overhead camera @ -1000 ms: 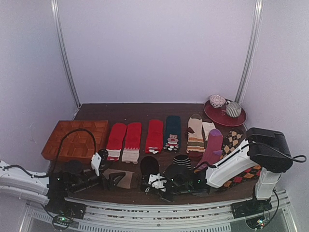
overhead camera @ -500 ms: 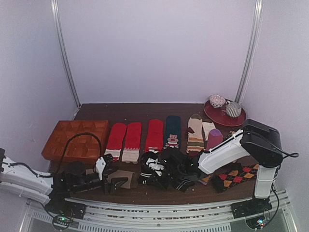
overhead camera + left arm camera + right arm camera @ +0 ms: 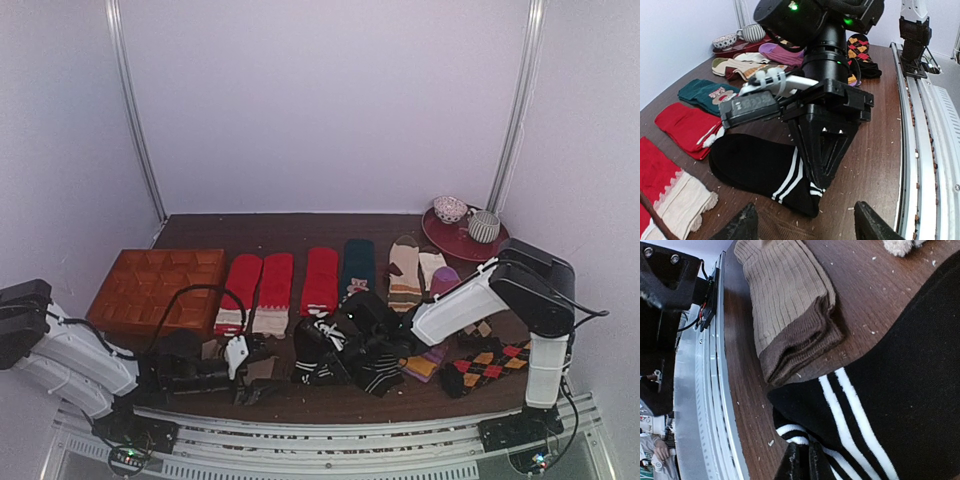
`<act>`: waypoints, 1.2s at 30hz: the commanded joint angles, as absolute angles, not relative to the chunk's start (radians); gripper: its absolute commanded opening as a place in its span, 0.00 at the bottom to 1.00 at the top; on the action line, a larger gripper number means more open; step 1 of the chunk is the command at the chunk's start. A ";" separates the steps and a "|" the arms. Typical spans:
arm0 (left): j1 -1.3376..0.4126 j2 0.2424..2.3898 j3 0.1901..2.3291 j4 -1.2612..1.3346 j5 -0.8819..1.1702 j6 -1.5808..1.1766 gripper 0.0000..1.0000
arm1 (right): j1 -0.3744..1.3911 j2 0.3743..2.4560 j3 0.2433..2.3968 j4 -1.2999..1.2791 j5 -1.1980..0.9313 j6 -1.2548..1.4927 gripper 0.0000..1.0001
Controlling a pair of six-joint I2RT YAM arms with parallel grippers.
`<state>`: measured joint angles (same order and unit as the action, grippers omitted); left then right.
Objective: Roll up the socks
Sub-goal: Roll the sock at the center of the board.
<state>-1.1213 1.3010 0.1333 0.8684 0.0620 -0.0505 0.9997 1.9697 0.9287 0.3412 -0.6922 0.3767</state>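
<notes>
Two black ankle socks lie at the middle of the near edge of the dark wooden surface (image 3: 250, 228). The mostly black sock (image 3: 755, 165) lies flat, its white-banded cuff toward the near edge. The thinly striped sock (image 3: 378, 378) lies just to its right, under the right arm.

The right gripper (image 3: 815, 187) points down onto the cuff of the mostly black sock, its jaws pinched shut on the cuff's edge. The left gripper (image 3: 805, 214) lies low at the near edge, facing that cuff. Its jaws stand wide apart and hold nothing. One folded tan sock (image 3: 785, 300) lies just left of the black cuff, in front of the left gripper.

Behind these runs a row across the surface:
- three red socks (image 3: 273, 290), two of them with pale cuffs
- one dark green sock (image 3: 358, 262)
- one beige striped sock (image 3: 405, 272)
- one purple sock (image 3: 443, 282)

Argyle socks (image 3: 490, 362) lie near the right edge, too covered to count. One wooden compartment tray (image 3: 160, 285) sits by the left edge. In the far right corner, one red plate (image 3: 462, 247) carries one patterned bowl (image 3: 450, 208) and one striped mug (image 3: 484, 226).
</notes>
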 commanded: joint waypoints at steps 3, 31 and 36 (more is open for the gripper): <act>-1.129 1.431 0.246 0.943 0.162 0.038 0.60 | 0.976 2.031 0.891 0.117 -0.748 0.456 0.00; -1.146 1.777 0.359 1.028 0.175 0.062 0.51 | 0.937 2.049 0.896 0.060 -0.765 0.460 0.02; -1.146 1.815 0.400 0.992 0.156 0.070 0.43 | 0.938 2.052 0.891 0.061 -0.773 0.457 0.02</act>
<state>-1.1408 1.7851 0.3622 0.9684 0.1856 0.0513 0.9417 1.9865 0.9485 0.2310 -0.8307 0.4564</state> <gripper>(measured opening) 0.457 0.043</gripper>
